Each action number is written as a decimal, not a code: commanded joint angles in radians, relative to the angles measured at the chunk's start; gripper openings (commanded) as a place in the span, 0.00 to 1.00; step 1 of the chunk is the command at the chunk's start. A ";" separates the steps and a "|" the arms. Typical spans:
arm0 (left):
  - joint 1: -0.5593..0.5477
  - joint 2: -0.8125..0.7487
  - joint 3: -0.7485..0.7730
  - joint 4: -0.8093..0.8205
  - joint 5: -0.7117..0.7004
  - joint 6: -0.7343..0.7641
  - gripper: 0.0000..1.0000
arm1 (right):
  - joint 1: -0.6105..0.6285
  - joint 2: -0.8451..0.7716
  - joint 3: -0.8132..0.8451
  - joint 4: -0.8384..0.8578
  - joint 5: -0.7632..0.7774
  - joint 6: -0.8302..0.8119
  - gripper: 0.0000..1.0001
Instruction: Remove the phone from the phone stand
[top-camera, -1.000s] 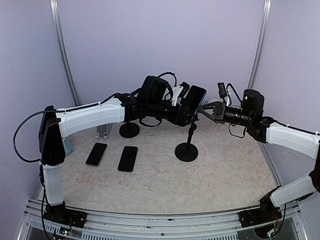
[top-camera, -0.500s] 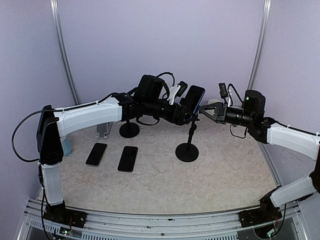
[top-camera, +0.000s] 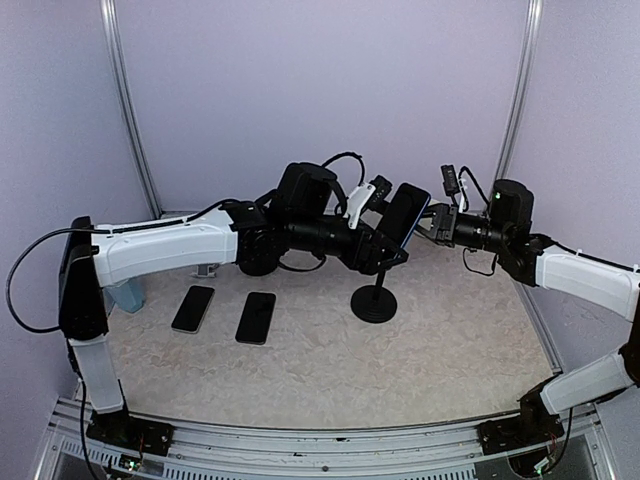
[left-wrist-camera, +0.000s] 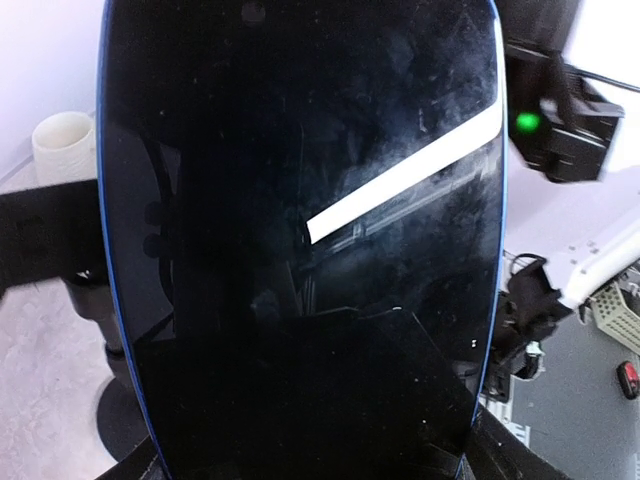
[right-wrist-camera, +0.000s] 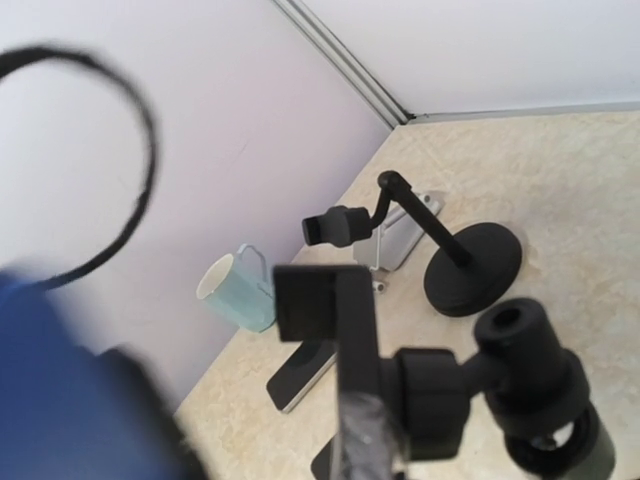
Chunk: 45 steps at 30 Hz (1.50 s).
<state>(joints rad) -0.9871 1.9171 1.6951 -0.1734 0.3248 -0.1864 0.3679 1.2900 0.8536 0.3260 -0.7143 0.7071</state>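
Since a second ago the left arm has stretched further toward the right of the overhead frame. The left gripper (top-camera: 388, 240) has carried the blue-edged phone with a black glass face (top-camera: 408, 211) up and rightward, off the black phone stand with a round base (top-camera: 375, 301); earlier the phone sat on that stand's top. The stand's base has stayed put at centre frame on the speckled beige table (top-camera: 450, 350).

The left gripper's jaws are spread wide and clamped across the phone's lower part. The phone hangs in the air just right of centre, above the stand and apart from it. Its long axis slants from lower left to upper right, top end toward the upper right. Its glass faces the left wrist camera, whose view it nearly fills.

At right, the right gripper (top-camera: 432, 222) has stayed nearly still. Its fingers are slightly apart near the phone's upper end. Whether they pinch the stand's head, which looms close in the right wrist view, is unclear.
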 joint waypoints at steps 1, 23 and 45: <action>-0.032 -0.196 -0.154 0.209 -0.022 -0.024 0.08 | -0.015 -0.005 0.012 0.022 0.056 -0.034 0.00; -0.120 -0.280 -0.587 -0.035 -0.729 -0.641 0.00 | -0.009 -0.033 0.078 -0.011 0.084 -0.078 0.00; -0.129 0.083 -0.366 -0.200 -0.686 -0.777 0.13 | -0.009 -0.030 0.079 -0.019 0.078 -0.097 0.00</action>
<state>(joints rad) -1.1114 1.9705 1.2884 -0.3618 -0.3641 -0.9443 0.3679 1.2900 0.8894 0.2493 -0.6426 0.6395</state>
